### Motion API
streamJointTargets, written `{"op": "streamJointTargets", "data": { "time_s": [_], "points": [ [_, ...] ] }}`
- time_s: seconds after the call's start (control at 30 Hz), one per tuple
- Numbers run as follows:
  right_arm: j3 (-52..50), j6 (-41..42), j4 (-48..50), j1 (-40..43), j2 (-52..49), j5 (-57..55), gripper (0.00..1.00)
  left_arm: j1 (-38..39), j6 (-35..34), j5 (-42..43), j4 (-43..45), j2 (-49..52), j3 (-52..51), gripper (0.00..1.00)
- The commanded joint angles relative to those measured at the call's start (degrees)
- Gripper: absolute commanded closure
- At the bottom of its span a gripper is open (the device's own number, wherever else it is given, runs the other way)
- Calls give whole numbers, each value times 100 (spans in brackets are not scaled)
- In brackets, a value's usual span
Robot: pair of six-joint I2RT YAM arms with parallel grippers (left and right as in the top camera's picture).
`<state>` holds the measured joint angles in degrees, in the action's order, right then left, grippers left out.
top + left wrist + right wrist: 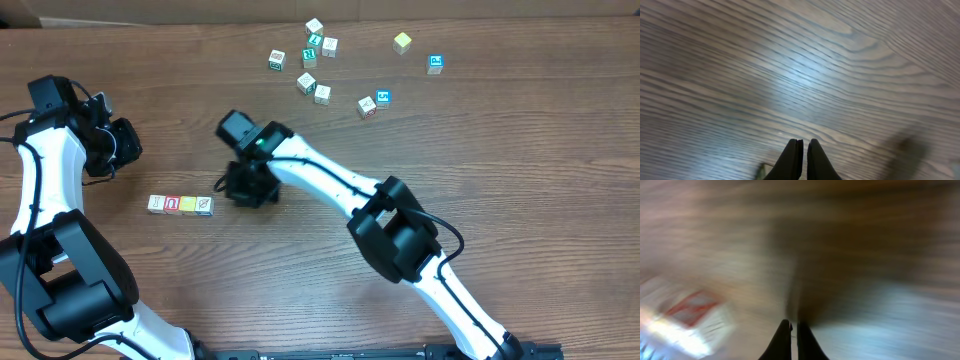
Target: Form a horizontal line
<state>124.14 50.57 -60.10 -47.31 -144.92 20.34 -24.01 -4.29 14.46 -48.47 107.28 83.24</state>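
A short row of small cubes (pixel 180 204) lies on the wooden table at the left of the overhead view. My right gripper (pixel 250 188) hovers just right of the row's end; its fingers (pixel 794 330) are shut and empty, with a blurred cube (pixel 687 320) at the left of its wrist view. My left gripper (pixel 112 150) is at the far left, above the row; its fingers (pixel 804 150) are shut on nothing over bare wood. Several loose cubes (pixel 313 60) lie scattered at the top.
More loose cubes sit at the top right: a yellow one (pixel 402 42), a blue one (pixel 435 64), and a pair (pixel 375 102). The right arm stretches diagonally across the table's middle.
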Motion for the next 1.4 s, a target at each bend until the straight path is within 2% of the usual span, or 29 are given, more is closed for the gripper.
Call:
{"op": "streamJointTargets", "data": {
  "time_s": [0.0,0.13,0.27,0.3,0.4,0.53,0.63,0.67,0.7,0.73,0.77,0.8,0.83,0.87,1.1,1.37],
  "points": [
    [155,-42,-719,522,363,-1429,96,-87,326,1115,-28,-157,127,96],
    [164,-483,-1475,728,1123,-2638,96,-282,846,2409,28,-654,127,96],
    [164,-503,-2328,728,1976,-4092,96,-393,1300,2889,-223,-1434,125,95],
    [164,-503,-2712,715,2415,-4618,96,-334,1676,2905,-514,-1945,125,92],
    [164,-503,-3141,717,3067,-4994,96,-317,2181,2905,-881,-2809,125,80],
    [164,-503,-3473,715,3893,-5119,96,-321,2229,2929,-1174,-3851,125,73],
    [160,-549,-3696,717,4546,-5115,96,-323,2531,2940,-1593,-4454,125,68],
    [160,-772,-3696,715,4787,-4972,91,-323,2634,3027,-1744,-4662,125,66],
    [160,-872,-3696,715,5007,-4872,81,-323,2736,3150,-1858,-4828,125,64],
    [160,-911,-3696,715,5224,-4809,65,-323,2872,3294,-1985,-5042,125,60],
    [160,-935,-3696,715,5388,-4780,37,-323,2966,3368,-2079,-5237,125,55],
    [160,-1010,-3696,715,5593,-4765,0,-323,2959,3353,-2149,-5412,125,42],
    [160,-1043,-3696,717,5796,-4769,0,-323,2957,3305,-2212,-5530,125,5],
    [160,-1036,-3696,717,5991,-4765,0,-323,2959,3296,-2299,-5643,125,0],
    [160,-1032,-3694,717,6955,-4763,0,-323,2959,3294,-2479,-5895,125,0],
    [160,-1034,-3694,717,7427,-4767,0,-323,2959,3294,-2479,-5893,125,0]
  ]
}}
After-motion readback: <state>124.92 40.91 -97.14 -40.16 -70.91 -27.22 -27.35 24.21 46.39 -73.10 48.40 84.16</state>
